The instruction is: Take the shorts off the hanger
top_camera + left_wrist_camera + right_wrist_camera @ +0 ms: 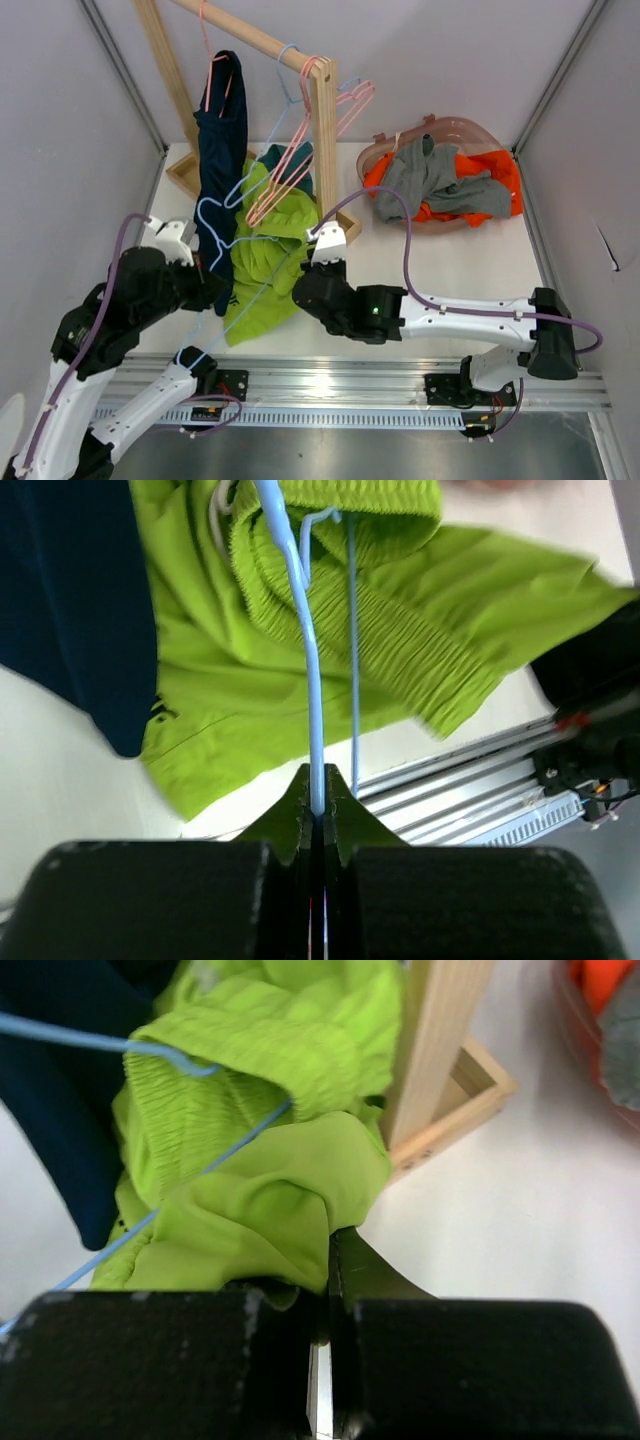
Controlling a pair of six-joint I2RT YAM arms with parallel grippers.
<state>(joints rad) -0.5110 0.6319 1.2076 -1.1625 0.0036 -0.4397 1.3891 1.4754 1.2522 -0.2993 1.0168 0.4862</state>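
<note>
**Lime pair stretched between your two claws: hanger left, cloth right**

Top view: the lime green shorts (262, 262) hang clear of the wooden rack (325, 140) toward the near edge, between the two arms. Your left claw (216, 290) sits just beside their left edge, partly hiding the hanging navy shorts (222, 150). Your right claw (318, 258) meets their right edge near the rack's post. The blue hanger (208, 215) runs slantwise across the cloth, from near left to far right. The teal shorts (285, 160) hang behind. The orange shorts (495, 175) and grey shorts (440, 180) already lie in the basket (470, 125), well apart on the right.

Left wrist view: your left claw (320, 815) is clamped shut on the blue hanger (310, 670). Its wire runs straight away from the fingertips and into the gathered waistband of the lime green shorts (430, 610), which lie ahead of you and to the right.

Right wrist view: your right claw (330, 1270) is pinched shut on a fold of the lime green shorts (260, 1200). The rest of the cloth lies ahead and to the left, with the hanger wire (230, 1140) threaded through the waistband there.

So, as I judge it, the wire's long axis is what counts. The left claw anchors it, and the right one, nearer the basket, would draw the cloth off along it, toward your right
</note>
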